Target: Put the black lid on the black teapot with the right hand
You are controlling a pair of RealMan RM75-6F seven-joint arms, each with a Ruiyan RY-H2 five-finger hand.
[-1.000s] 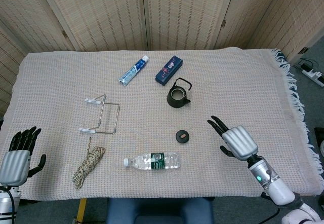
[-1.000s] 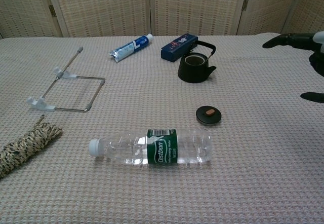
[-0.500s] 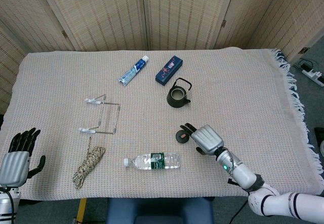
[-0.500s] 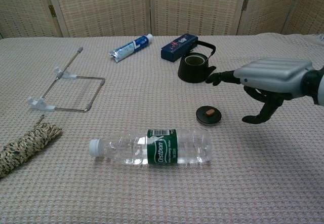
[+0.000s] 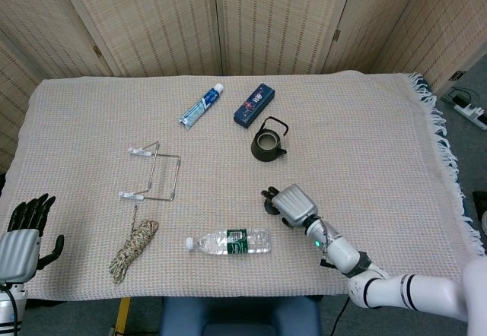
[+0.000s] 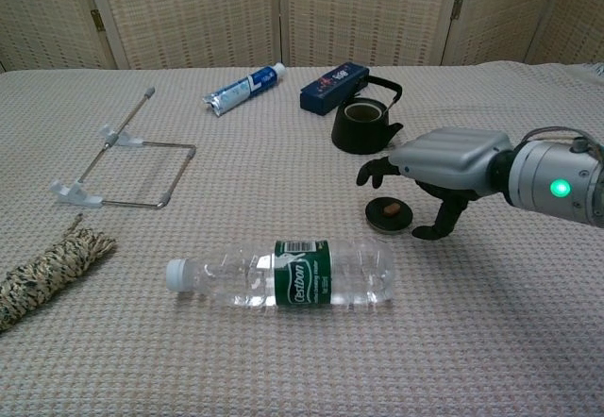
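Woven beige tablecloth, reed screens behind; right hand fingers spread, empty, over black lid.

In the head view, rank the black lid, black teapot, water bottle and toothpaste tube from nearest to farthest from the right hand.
1. Black lid: directly under the right hand's fingers, partly hidden.
2. Water bottle: lying on its side, toward the robot's left and the near edge.
3. Black teapot: farther up the table, lid off.
4. Toothpaste tube: far side, toward the robot's left.
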